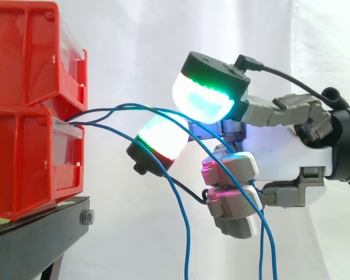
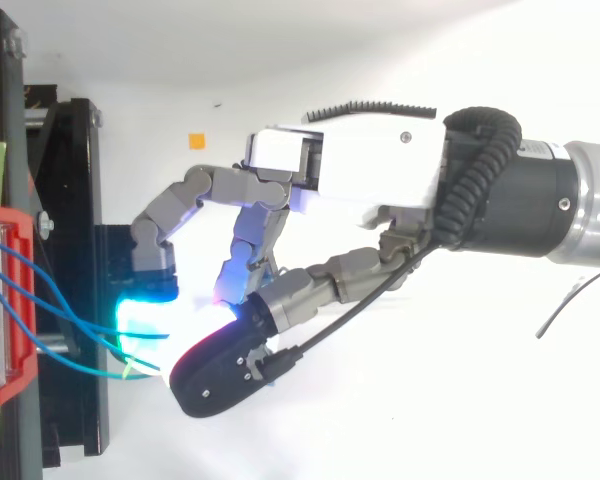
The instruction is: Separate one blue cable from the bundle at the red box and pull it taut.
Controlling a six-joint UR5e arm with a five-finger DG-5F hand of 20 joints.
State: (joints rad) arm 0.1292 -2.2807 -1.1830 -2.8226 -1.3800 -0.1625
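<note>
- Thin blue cables (image 1: 114,107) leave the stacked red plastic bins (image 1: 29,111) and hang slack, so none is taut yet.
- Hand (image 1: 280,151): fingers curled, glowing pads (image 1: 204,99) closing round the cables near the bins, probably to single out one strand.

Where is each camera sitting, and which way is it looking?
Side view: sits beside the work at about its height, looking level across at the red bins and blue cables; the robot hand comes in from the right.
Top view: sits above, looking down on the red bins; the robot hand and its arm reach in from the right.
Shared: the same red bins, blue cables and robot hand.
</note>
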